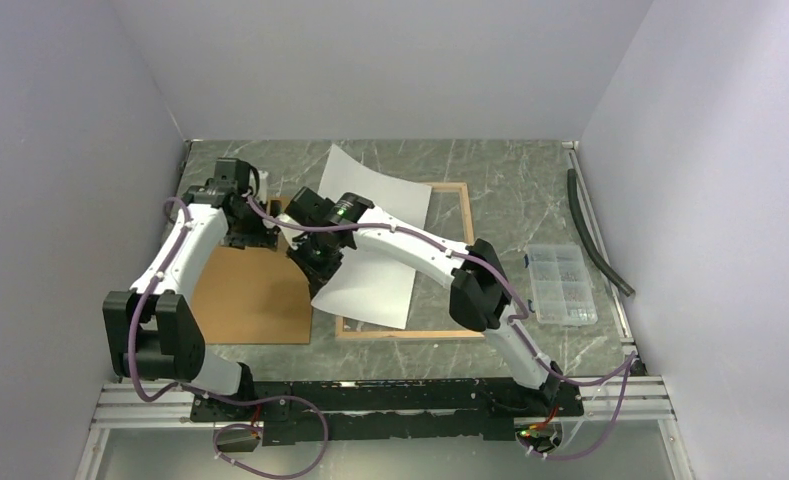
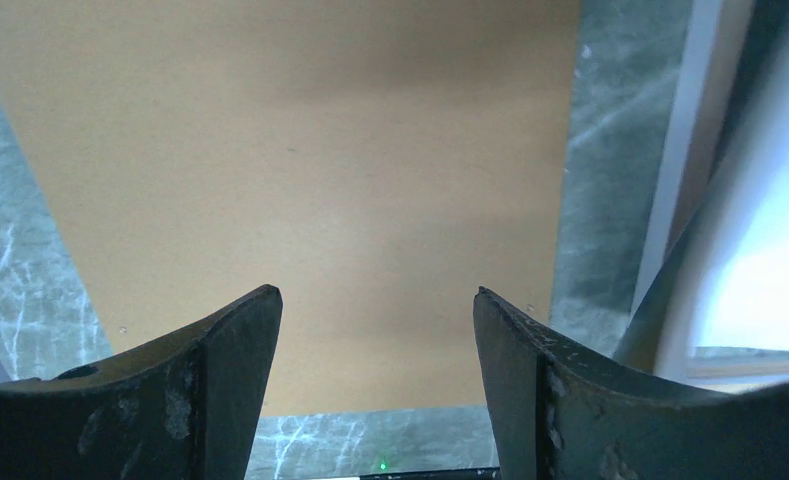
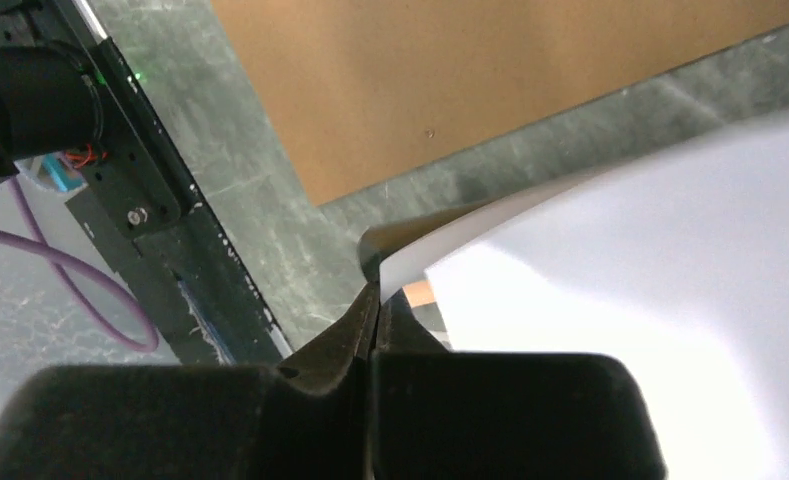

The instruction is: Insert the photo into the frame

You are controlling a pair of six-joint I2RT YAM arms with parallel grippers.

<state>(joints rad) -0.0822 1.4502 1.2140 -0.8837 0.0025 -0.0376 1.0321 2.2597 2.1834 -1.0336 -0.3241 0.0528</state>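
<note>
Top external view, Ben: where is the photo?

Ana, the photo lies askew over the left part of the frame, near the middle of the tabletop. Only its white side shows. Its far corner sticks out past the frame's far rail.

And the frame?

Flat on the tabletop, pale wood side up. Its right half is bare inside, with the marbled top showing through.

Is anything holding the photo?

Yes. The right gripper has its jaws pressed together on the photo's left edge. The right wrist view shows it best: the right gripper pinches the white sheet, and that edge curls up off the tabletop.

What about the other arm?

The left gripper hangs over the far end of the brown backing board, which lies flat towards the left edge, just beside the frame. In the left wrist view its jaws stand well apart with nothing between them, only the board below.

Anything else on the tabletop?

A clear compartment box sits near the right edge, well apart from the frame. A dark hose runs along that edge.
</note>
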